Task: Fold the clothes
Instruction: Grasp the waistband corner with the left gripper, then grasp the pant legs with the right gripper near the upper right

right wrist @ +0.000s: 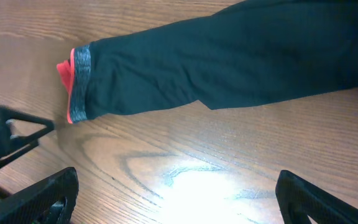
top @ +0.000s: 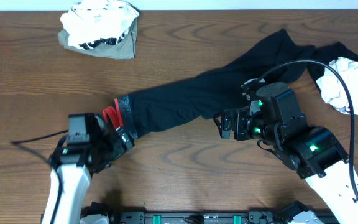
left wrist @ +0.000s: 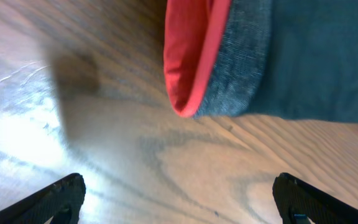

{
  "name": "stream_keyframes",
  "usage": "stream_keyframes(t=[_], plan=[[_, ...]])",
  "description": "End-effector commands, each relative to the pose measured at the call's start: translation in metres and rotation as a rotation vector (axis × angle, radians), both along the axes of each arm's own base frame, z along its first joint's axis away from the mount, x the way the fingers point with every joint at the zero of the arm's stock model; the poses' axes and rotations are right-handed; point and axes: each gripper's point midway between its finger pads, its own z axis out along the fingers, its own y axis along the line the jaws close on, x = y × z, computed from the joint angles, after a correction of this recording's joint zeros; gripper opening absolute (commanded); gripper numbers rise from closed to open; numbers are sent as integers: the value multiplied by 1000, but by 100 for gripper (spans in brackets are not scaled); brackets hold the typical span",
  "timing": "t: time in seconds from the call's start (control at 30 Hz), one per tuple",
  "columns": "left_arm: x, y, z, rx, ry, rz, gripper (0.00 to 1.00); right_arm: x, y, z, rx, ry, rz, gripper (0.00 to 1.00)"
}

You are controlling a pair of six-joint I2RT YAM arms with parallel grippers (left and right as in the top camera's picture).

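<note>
A long black garment (top: 191, 96) lies stretched across the table from lower left to upper right. Its lower-left end has a grey band and a red lining (top: 110, 116). In the left wrist view the red lining (left wrist: 194, 56) and grey band (left wrist: 241, 68) lie just ahead of my left gripper (left wrist: 179, 199), which is open and empty over bare wood. My left gripper (top: 118, 140) sits right at that end. My right gripper (top: 227, 126) is open and empty beside the garment's lower edge; the garment (right wrist: 229, 62) fills the top of the right wrist view, above the jaws (right wrist: 179, 196).
A crumpled white and tan garment (top: 99, 28) lies at the back left. A white garment (top: 353, 84) lies at the right edge, next to the black garment's far end. A black rail runs between the bases of both arms.
</note>
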Motion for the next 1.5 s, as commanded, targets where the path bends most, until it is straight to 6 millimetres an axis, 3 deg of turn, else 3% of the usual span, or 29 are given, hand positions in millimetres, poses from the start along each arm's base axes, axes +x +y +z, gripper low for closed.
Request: stream_keyframes(t=[0.0, 0.13, 0.33, 0.67, 0.93, 1.2, 1.3, 1.4, 1.47], plan=[[18, -4, -8, 10, 21, 4, 98, 1, -1, 6, 18, -9, -9, 99], [34, -17, -18, 2, 18, -7, 98, 1, -1, 6, 18, -9, -9, 99], [40, 0, -29, 126, 45, 142, 98, 0, -1, 6, 17, -7, -9, 99], [68, -2, -36, 96, -17, 197, 98, -1, -2, 4, 3, -7, 1, 99], [63, -2, -62, 108, 61, 191, 98, -1, -2, 4, 2, -6, 0, 99], [62, -2, -69, 112, 82, 189, 99, -1, -2, 4, 2, -5, 0, 99], [61, -2, -69, 112, 84, 189, 79, -1, -2, 4, 2, -5, 0, 99], [60, -3, -69, 105, 88, 186, 72, -1, -2, 4, 2, -4, 0, 99], [60, -5, -69, 96, 89, 181, 61, -2, -2, 4, 2, -4, 0, 99]])
